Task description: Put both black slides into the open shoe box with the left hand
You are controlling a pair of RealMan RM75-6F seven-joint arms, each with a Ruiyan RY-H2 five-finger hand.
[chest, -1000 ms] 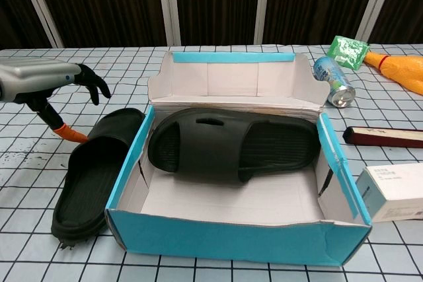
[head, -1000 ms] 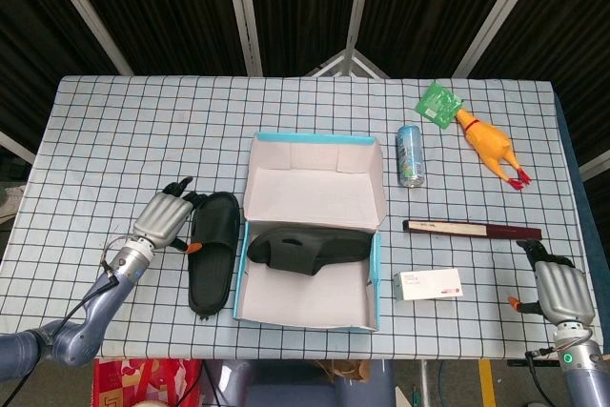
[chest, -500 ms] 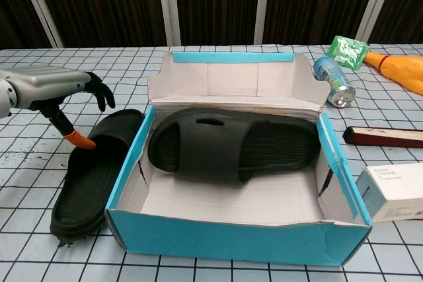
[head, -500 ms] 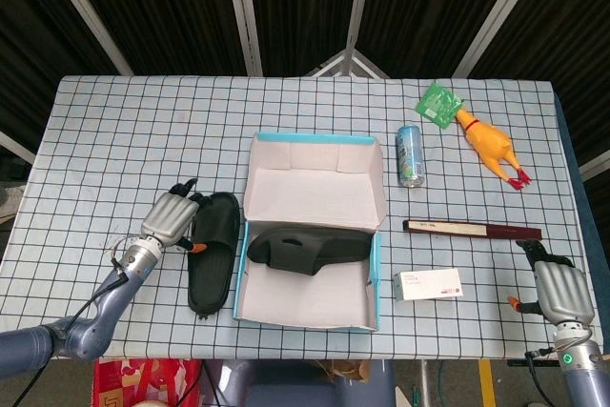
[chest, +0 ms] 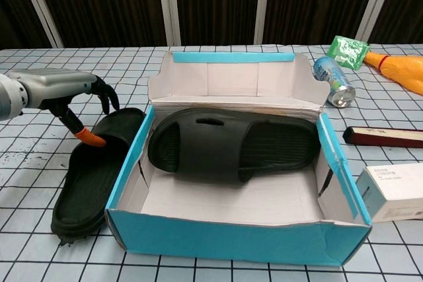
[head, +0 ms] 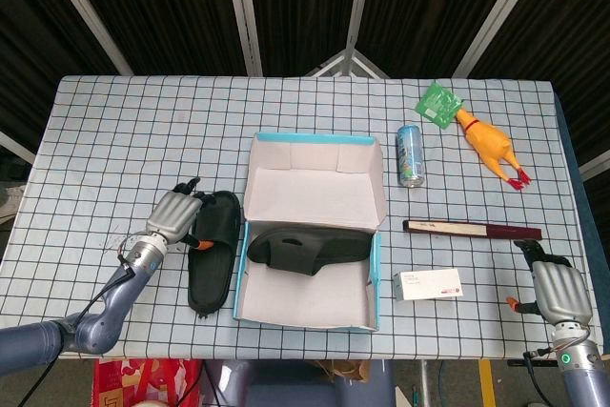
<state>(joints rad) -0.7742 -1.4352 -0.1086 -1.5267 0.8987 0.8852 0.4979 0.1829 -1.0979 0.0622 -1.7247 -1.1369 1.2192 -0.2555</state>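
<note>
One black slide [head: 307, 248] [chest: 232, 144] lies inside the open shoe box [head: 367, 278] [chest: 231, 239]. The second black slide [head: 212, 253] [chest: 92, 173] lies on the table just left of the box, toe end towards the far side. My left hand [head: 177, 213] [chest: 66, 90] hovers over that slide's far end, fingers spread and curled down, its orange-tipped thumb right at the strap; whether it touches, I cannot tell. It holds nothing. My right hand [head: 556, 287] hovers near the table's front right corner, fingers apart and holding nothing.
Right of the box stand a blue can [head: 410, 155] [chest: 332, 82], a long dark flat box [head: 472, 230] [chest: 386, 137] and a small white carton [head: 428, 284] [chest: 395, 191]. A green packet [head: 439, 103] and a rubber chicken [head: 491, 148] lie at the far right.
My left hand has moved right and slightly down, from beside the loose slide to over its far end. The slides, the box and my right hand have not moved.
</note>
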